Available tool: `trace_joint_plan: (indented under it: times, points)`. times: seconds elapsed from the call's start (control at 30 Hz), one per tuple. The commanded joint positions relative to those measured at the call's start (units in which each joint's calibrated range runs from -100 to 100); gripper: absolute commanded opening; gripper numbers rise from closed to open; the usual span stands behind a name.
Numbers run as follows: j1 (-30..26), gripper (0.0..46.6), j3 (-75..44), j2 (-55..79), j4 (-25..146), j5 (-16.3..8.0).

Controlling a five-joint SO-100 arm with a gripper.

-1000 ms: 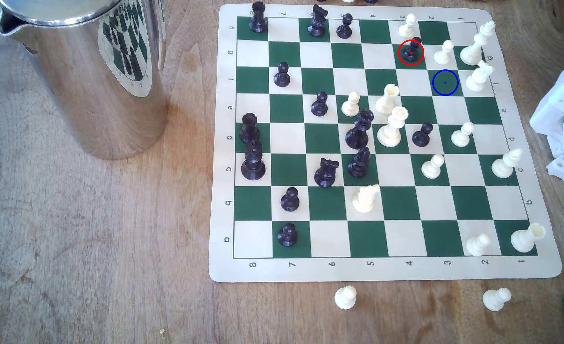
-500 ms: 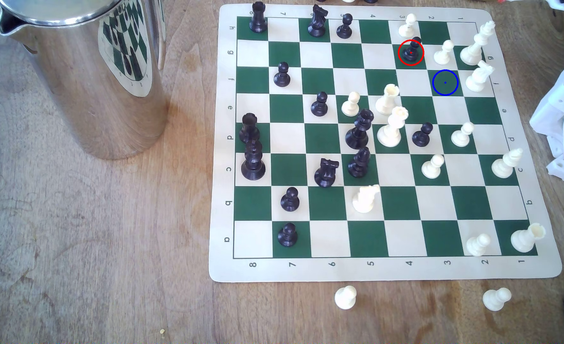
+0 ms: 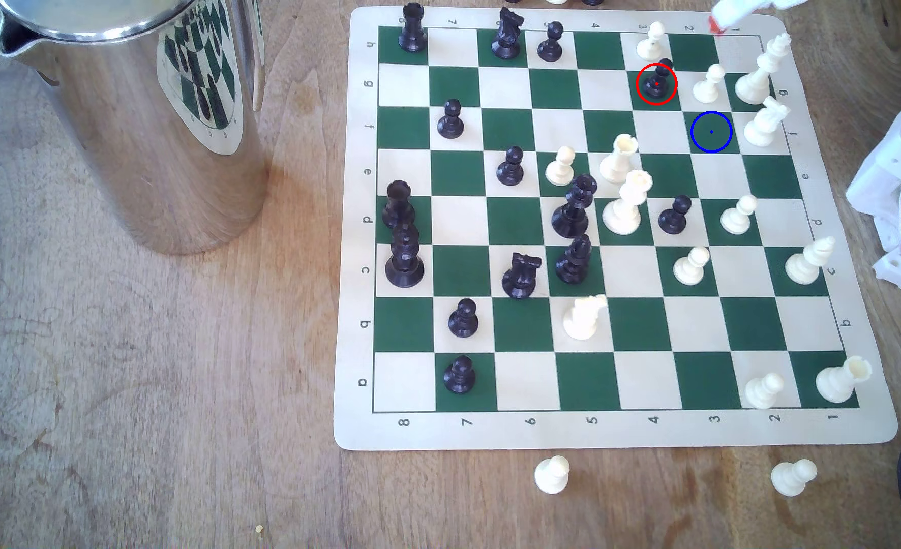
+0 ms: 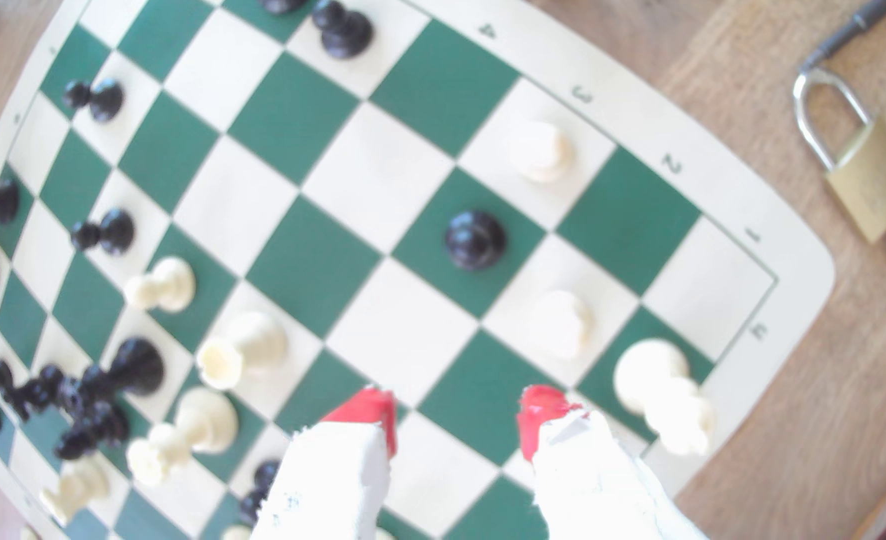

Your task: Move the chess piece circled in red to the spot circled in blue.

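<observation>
tool (image 4: 456, 415): white fingers with red tips, partly open, nothing between them; hung above the board, touching no piece. In the exterior view a red-tipped finger (image 3: 717, 24) poked in at the top edge over the board's far corner by file 1-2.
black pawn (image 3: 657, 82): the red-ringed piece, upright on a dark green square in row g, file 3; seen from above in the wrist view (image 4: 474, 240), apart from the tool tips.
target square (image 3: 711, 132): blue ring with centre dot, dark green, row f, file 2, diagonally next to the pawn's square; no piece on it.
neighbours: white pawn (image 3: 708, 84) just beside the black pawn toward the exterior view's right; another white pawn (image 3: 650, 41) on the square behind it.
chessboard (image 3: 617, 433): green-and-cream roll-up mat on the wooden tabletop (image 3: 147, 396).
off-board: steel jug (image 3: 131, 116) at the exterior view's left; brass padlock (image 4: 861, 171) on the tabletop beside the board corner.
</observation>
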Motion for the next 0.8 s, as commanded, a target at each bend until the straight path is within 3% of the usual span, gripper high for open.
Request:
trace_joint_plan:
  times: [0.0, 0.5, 0.77]
  points:
    - [0.3, 16.2, -4.1, 1.2, -2.0, 0.1]
    - [0.7, 13.8, -2.2, 12.2, -7.7, 1.6]
    - [-1.1, 13.4, -1.3, 17.0, -9.7, 1.1]
